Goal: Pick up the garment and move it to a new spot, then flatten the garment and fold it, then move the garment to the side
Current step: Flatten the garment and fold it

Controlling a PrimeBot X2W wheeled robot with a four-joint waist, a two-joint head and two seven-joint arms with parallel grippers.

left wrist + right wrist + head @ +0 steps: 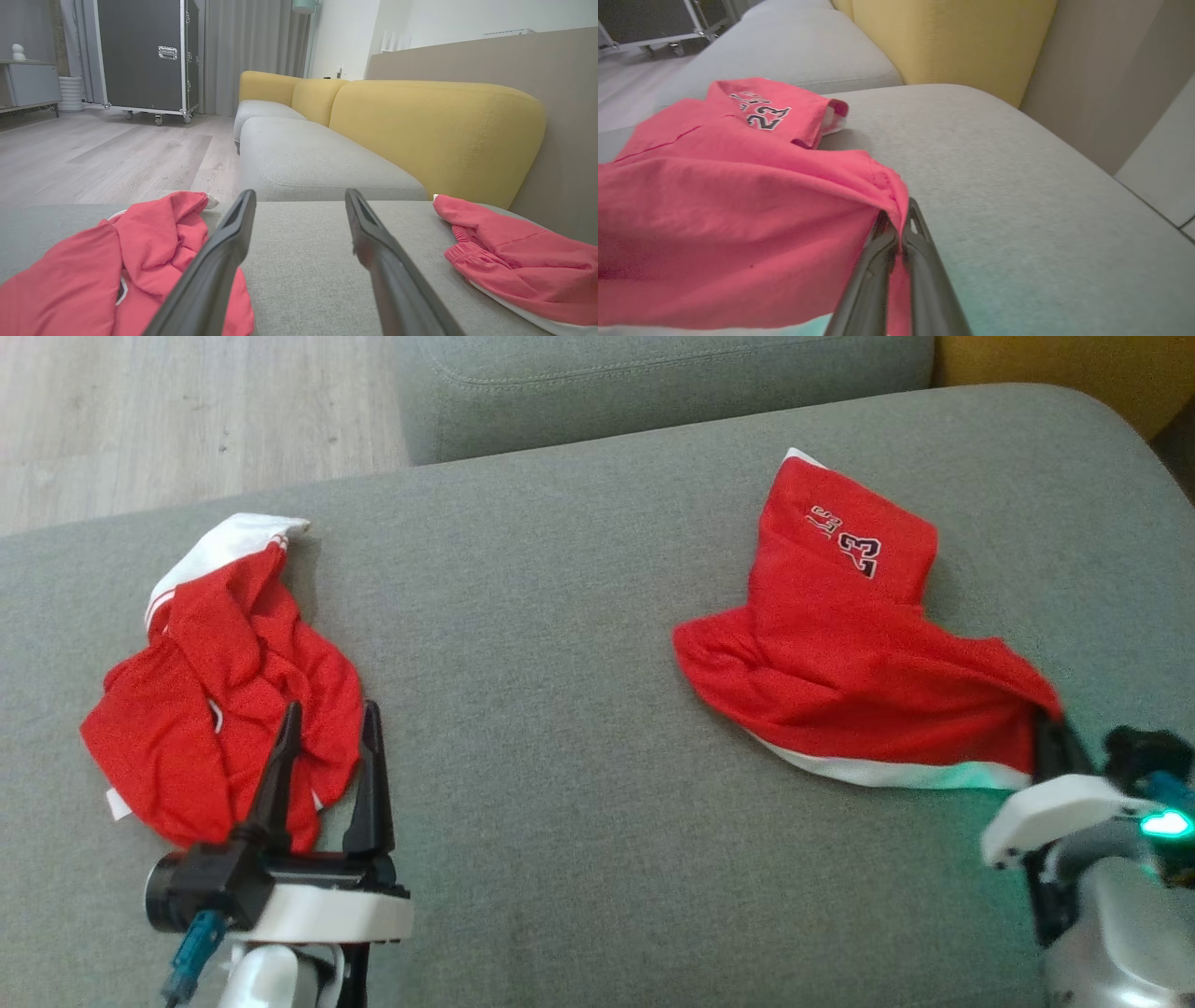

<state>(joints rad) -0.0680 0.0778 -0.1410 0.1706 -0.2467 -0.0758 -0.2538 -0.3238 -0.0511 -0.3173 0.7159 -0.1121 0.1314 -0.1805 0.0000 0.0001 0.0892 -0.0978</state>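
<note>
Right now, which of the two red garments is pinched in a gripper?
The garment printed 23, on the robot's right: the right gripper is shut on its corner. The crumpled garment by the open left gripper lies free.

Living room, home-like: grey sofa (327,158) with yellow backrests (434,126), pale wood floor (117,158), long grey curtains (252,51), low cabinet (32,84) (black wheeled case (145,56) suggests staged set-up)

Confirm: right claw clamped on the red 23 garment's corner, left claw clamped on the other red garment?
Left claw is open, gripping nothing, per the left wrist view. Right claw is clamped on a corner of the red 23 garment.
</note>
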